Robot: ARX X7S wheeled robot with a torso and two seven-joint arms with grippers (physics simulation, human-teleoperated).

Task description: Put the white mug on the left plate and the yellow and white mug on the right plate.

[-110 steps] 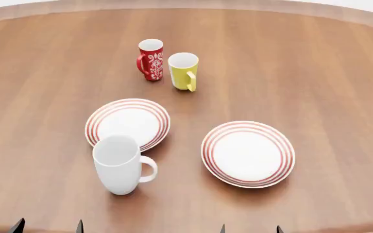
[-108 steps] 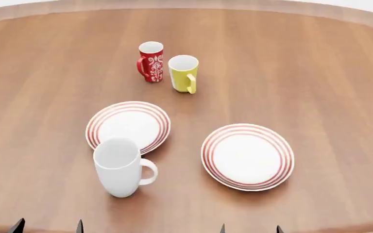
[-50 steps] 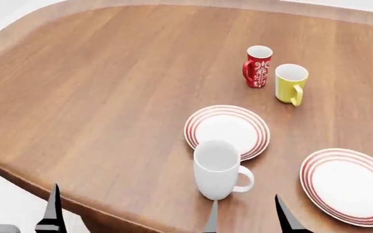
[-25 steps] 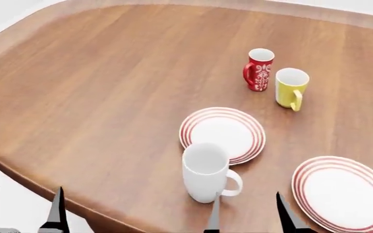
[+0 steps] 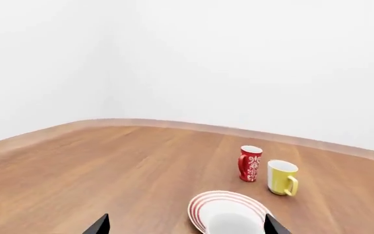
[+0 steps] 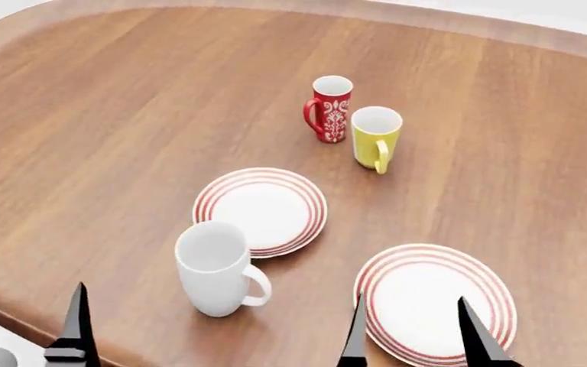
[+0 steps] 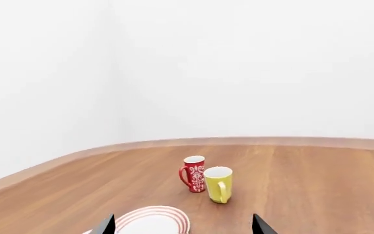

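Note:
The white mug (image 6: pixel 215 266) stands upright on the table, close to the near-left edge of the left plate (image 6: pixel 263 208). The yellow and white mug (image 6: pixel 376 138) stands further back beside a red patterned mug (image 6: pixel 329 107). The right plate (image 6: pixel 423 290) lies at the near right, empty. My left gripper (image 6: pixel 24 325) is open and empty at the table's near-left edge, left of the white mug. My right gripper (image 6: pixel 416 340) is open and empty over the right plate's near part. The left wrist view shows the left plate (image 5: pixel 221 210) and the yellow and white mug (image 5: pixel 282 177). The right wrist view shows that mug (image 7: pixel 218 184) too.
The rectangular wooden table (image 6: pixel 89 115) has its near-left edge close to my left gripper. The red patterned mug also shows in the left wrist view (image 5: pixel 249 163) and in the right wrist view (image 7: pixel 192 173). White walls stand behind the table.
The head view has swung, so all the mugs and plates now sit further left in it. Both grippers' fingertips show higher. Nothing on the table has moved.

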